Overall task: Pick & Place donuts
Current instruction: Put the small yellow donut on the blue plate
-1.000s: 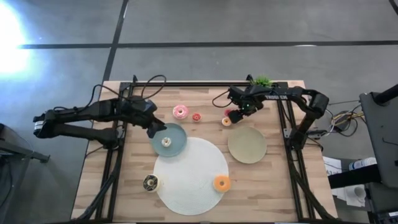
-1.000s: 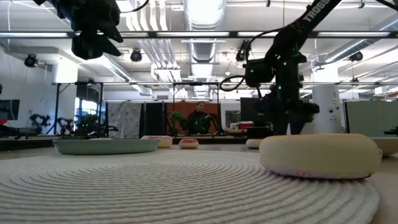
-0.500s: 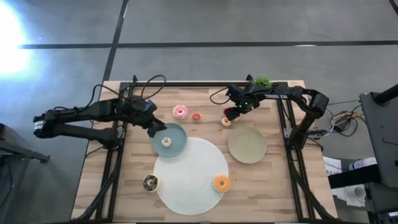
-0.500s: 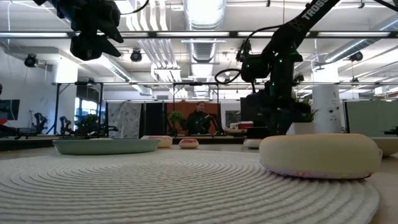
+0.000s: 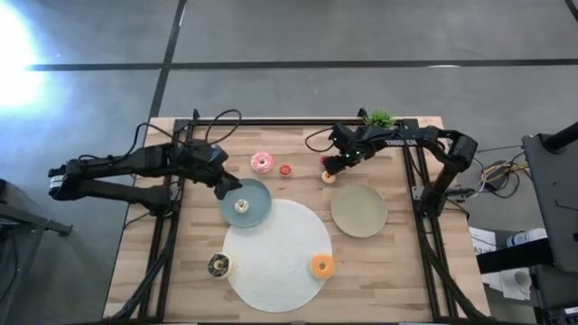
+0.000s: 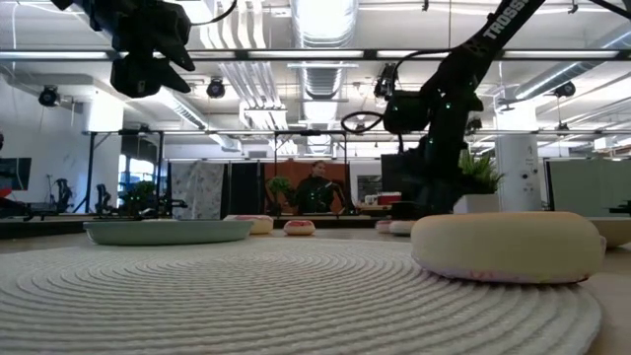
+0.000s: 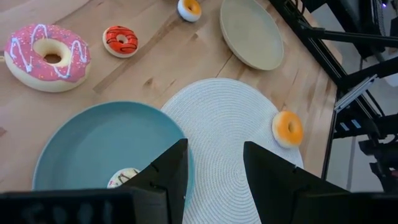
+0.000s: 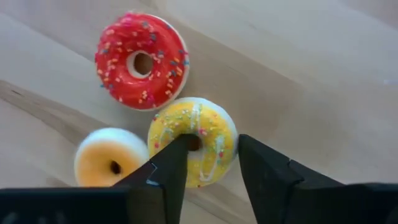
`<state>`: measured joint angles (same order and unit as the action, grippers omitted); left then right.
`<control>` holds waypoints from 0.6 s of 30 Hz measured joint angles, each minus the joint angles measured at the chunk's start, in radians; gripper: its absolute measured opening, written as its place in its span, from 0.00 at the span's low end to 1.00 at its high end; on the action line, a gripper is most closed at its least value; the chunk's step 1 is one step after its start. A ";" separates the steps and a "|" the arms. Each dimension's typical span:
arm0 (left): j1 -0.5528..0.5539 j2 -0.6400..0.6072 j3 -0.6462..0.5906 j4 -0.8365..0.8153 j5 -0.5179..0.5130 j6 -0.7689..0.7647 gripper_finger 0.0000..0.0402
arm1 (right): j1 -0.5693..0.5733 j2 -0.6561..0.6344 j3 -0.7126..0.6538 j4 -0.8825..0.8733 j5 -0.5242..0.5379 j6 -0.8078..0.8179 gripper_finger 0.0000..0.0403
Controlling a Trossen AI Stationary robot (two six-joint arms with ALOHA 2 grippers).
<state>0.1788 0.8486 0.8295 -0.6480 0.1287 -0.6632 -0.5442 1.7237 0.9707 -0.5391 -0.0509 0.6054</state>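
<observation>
My right gripper point(image 5: 335, 162) is open and points down over three tiny donuts lying flat on the wood. In the right wrist view its left finger is over the yellow donut's hole and its right finger at the donut's right edge, with the red sprinkled one point(image 8: 142, 60) and an orange-topped one point(image 8: 111, 160) beside it. My left gripper point(image 7: 214, 168) is open and hovers above the teal plate point(image 5: 256, 209), where a tiny pale donut point(image 5: 242, 206) lies. The pink-frosted donut point(image 5: 262, 162) and a small red donut point(image 5: 285, 170) rest on the table. The orange donut point(image 5: 321, 265) sits on the white mat, and the dark brown one point(image 5: 219, 264) at its edge.
The beige plate point(image 5: 358, 209) lies toward the table's right, near the tiny donuts. The big white mat point(image 5: 275, 244) covers the near middle and slips under the teal plate's near rim. A small green plant point(image 5: 381, 117) stands at the far edge. Black frame rails run along both table sides.
My right gripper has crept a little toward the table's left above the tiny donuts, its wrist turning slightly. No donut has moved.
</observation>
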 joint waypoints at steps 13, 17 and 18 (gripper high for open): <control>0.000 0.000 0.000 -0.001 0.000 0.004 0.32 | 0.004 -0.002 -0.025 -0.010 -0.034 -0.009 0.03; 0.000 -0.003 0.000 -0.031 0.000 0.004 0.32 | 0.042 -0.015 0.026 -0.062 -0.040 -0.013 0.03; 0.000 -0.004 0.000 -0.046 0.000 0.004 0.32 | 0.056 -0.021 0.047 -0.074 -0.040 -0.014 0.03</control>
<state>0.1787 0.8442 0.8295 -0.6943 0.1284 -0.6591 -0.4878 1.7024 1.0179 -0.6135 -0.0906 0.5912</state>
